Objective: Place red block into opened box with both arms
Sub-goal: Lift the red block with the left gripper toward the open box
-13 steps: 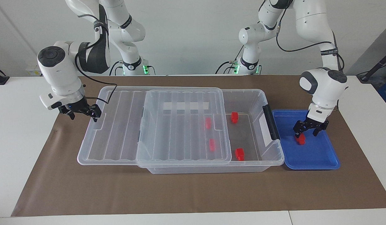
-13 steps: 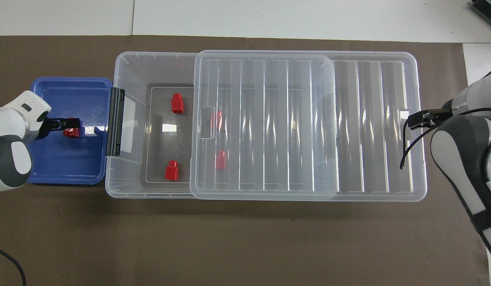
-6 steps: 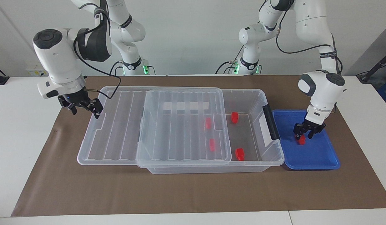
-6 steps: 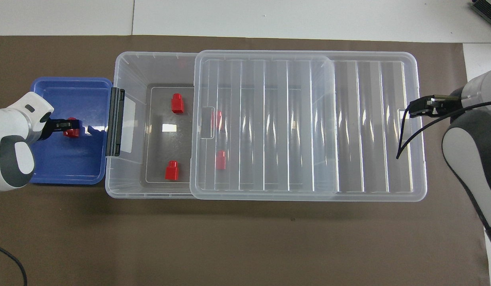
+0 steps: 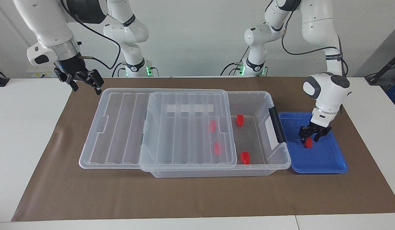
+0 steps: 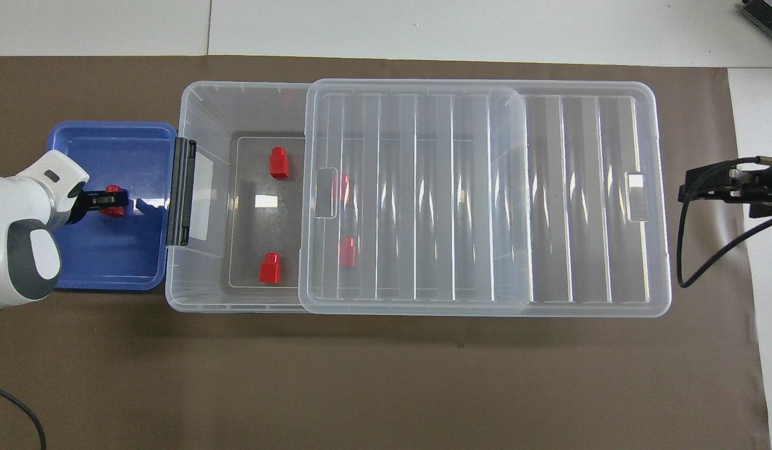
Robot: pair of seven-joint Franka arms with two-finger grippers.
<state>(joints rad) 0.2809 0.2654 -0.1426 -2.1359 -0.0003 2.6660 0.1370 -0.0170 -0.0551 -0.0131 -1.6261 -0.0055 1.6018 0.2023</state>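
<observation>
The red block (image 5: 309,143) (image 6: 115,210) rests in the blue tray (image 5: 325,159) (image 6: 110,262) at the left arm's end of the table. My left gripper (image 5: 310,139) (image 6: 110,200) reaches down into the tray and is closing on it. The box (image 5: 248,93) (image 6: 198,100) is a clear bin beside the tray. Its ribbed lid (image 5: 184,127) (image 6: 423,187) is slid toward the right arm's end, so the part by the black handle (image 5: 277,124) is uncovered. My right gripper (image 5: 86,86) (image 6: 686,186) hangs open, high over the mat off the lid's end.
Several red blocks lie in the box, two on the uncovered floor (image 5: 240,119) (image 5: 245,157) and two under the lid. A brown mat (image 5: 184,198) covers the table. The slid lid overhangs the box toward the right arm's end.
My left gripper has begun to close on the red block in the tray. My right gripper has risen and drawn back toward the robots.
</observation>
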